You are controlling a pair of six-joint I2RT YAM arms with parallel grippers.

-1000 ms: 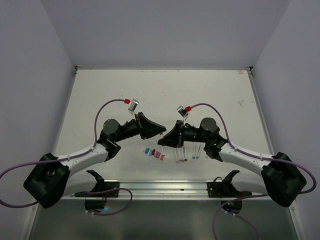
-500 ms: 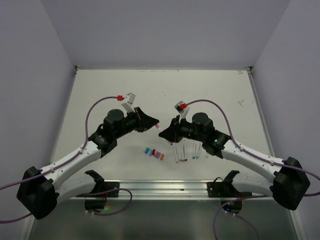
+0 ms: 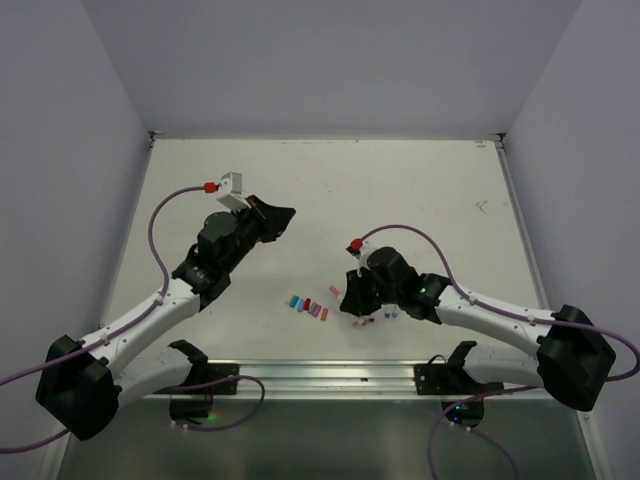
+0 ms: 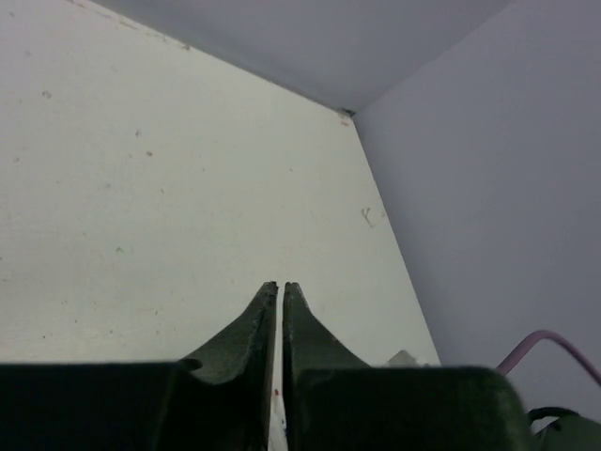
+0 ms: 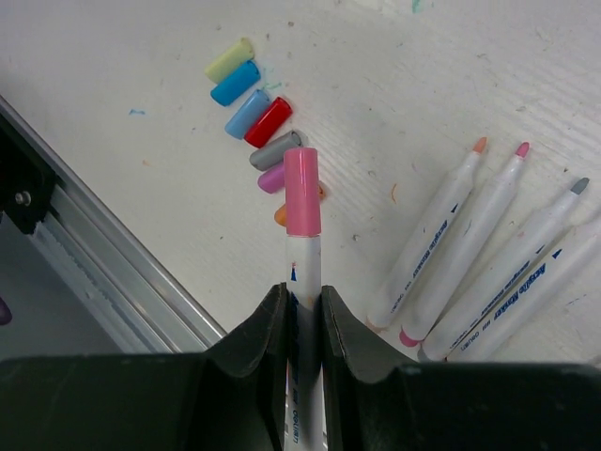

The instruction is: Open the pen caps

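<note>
Right pincer point(image 5: 302, 293) clamped on slim white plastic pen point(image 5: 302, 258), stubby pink cap point(image 5: 302, 191) on, just past fingertips point(image 5: 272, 308) | left pincer point(image 4: 281, 285) together | your top view gives only a pink speck.

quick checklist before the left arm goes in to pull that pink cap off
1. Pen gripped firmly: ok, the right gripper is clamped on its barrel.
2. Pink cap exposed for a grab: ok, it sticks out well past the jaws.
3. Left gripper open enough to take the cap: not ok, its jaws are nearly together.
4. Left gripper empty: ok, nothing is held in the gap.
5. Left gripper lined up with the cap: not ok, the top view shows it well off to the left.
6. Clearance over the loose caps: cannot tell, the cap overlaps them in the wrist view.
</note>
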